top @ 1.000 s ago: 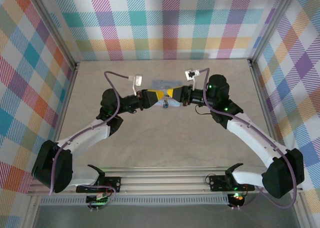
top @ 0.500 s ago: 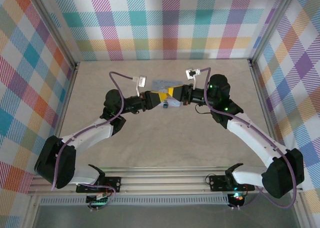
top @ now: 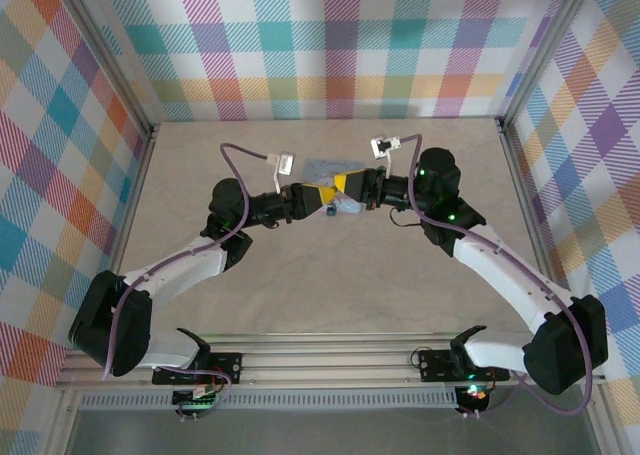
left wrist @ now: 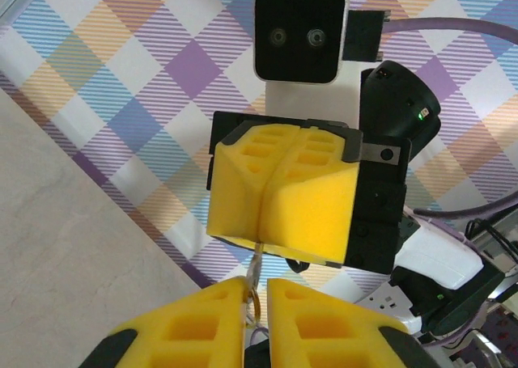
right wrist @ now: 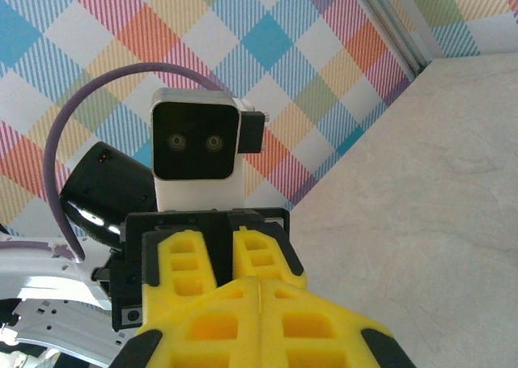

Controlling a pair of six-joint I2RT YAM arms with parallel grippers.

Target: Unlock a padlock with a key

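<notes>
Beige stone-look table, plaid walls all round. From above, the two arms meet nose to nose and cover most of the padlock, a pale blue-grey slab peeking out beside the tips. It's resting, not lifted. Right gripper: blocky yellow foam fingers pressed flat together. Left gripper: nearly closed, closing around the key, a thin metal sliver reaching the right one's seam.

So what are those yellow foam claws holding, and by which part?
The shut right gripper holds the slim metallic key by its tip; the left gripper is closing around its ring end.
</notes>
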